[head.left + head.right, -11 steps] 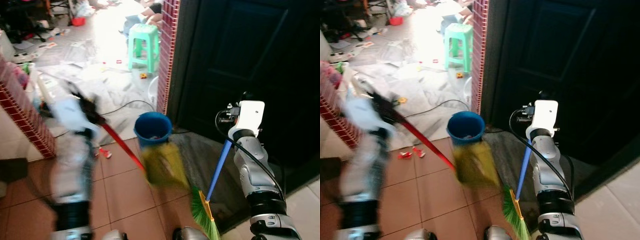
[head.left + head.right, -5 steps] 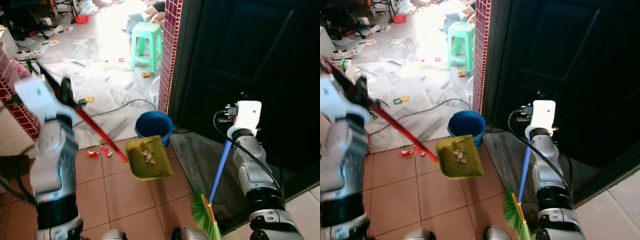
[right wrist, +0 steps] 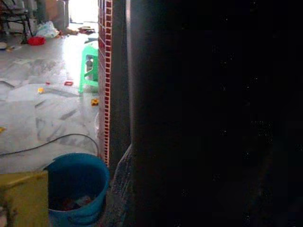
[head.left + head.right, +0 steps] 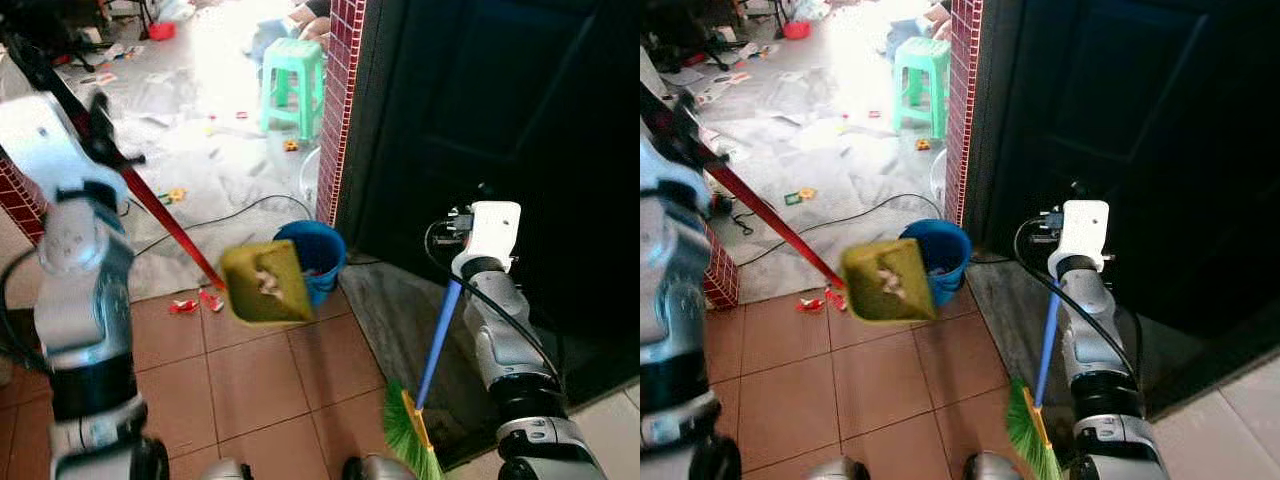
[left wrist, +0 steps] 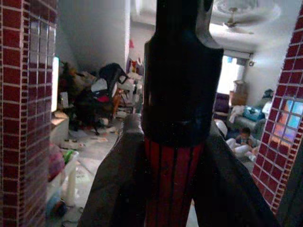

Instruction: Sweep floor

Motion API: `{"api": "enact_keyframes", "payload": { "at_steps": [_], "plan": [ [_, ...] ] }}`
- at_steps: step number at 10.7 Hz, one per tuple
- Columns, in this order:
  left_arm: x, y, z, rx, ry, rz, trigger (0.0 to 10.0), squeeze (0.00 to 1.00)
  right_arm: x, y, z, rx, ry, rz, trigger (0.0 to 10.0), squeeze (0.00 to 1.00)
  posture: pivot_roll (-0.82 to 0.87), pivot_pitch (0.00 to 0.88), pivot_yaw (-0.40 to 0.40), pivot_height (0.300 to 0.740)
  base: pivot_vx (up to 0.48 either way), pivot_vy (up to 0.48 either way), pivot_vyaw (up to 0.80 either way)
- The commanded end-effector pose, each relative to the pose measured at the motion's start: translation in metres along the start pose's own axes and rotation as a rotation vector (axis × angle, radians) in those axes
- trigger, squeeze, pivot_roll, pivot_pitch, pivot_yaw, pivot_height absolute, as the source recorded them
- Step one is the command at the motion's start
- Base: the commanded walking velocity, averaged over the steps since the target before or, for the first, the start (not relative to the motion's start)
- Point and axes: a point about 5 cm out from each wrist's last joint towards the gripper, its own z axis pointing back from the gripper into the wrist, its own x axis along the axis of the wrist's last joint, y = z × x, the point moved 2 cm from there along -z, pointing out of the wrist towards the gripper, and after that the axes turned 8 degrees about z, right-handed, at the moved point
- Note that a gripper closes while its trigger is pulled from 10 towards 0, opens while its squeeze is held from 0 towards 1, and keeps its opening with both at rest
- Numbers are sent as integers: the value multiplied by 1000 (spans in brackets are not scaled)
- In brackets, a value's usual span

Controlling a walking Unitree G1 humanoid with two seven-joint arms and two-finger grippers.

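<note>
Dark door (image 4: 520, 100) filled the right of the frame, blue bucket (image 4: 318, 257) sat at centre, yellow dustpan (image 4: 262, 285) of scraps hung beside it, left gripper (image 5: 177, 118) clamped its red handle (image 4: 165, 215) upper left, right gripper's (image 4: 470, 225) fingers unclear, broom (image 4: 425, 385) lower right.

- Dustpan (image 4: 265, 283): matt yellow plastic, on a ribbed red handle (image 5: 173, 182).
- Bucket (image 4: 322, 255): smooth blue plastic.
- Stool (image 4: 293, 82): green plastic.
- Floor (image 4: 250, 380): smooth terracotta tiles.
- Pillar (image 4: 341, 100): glossy red tiles.
- Arms (image 4: 505, 340): silver metal.
- Broom (image 4: 412, 438): green bristles.
</note>
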Motion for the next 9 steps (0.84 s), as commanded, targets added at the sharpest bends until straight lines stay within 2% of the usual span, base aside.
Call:
{"api": "enact_keyframes", "payload": {
  "at_steps": [1, 2, 5, 9],
  "plan": [
    [23, -10, -8, -30, -118, 24, 10000, 0, 7, 2, -1, 8, -37, -6, 10000, 0, -55, 0, -34, 740, 439, 0, 0],
    [23, -12, -16, -28, -134, 28, 10000, 0, 8, 4, -1, 16, -38, -5, 10000, 0, -55, 0, -34, 740, 442, 0, 0],
    [23, -18, -24, -43, -165, 35, 10000, 0, 9, 4, 0, 27, -45, -1, 10000, 0, -70, 0, -31, 740, 446, 0, 0],
    [28, -13, -30, -19, -201, 29, 10000, 0, 7, 4, 1, 33, -41, 2, 10000, 0, -73, 0, -32, 740, 444, 0, 0]
  ]
}}
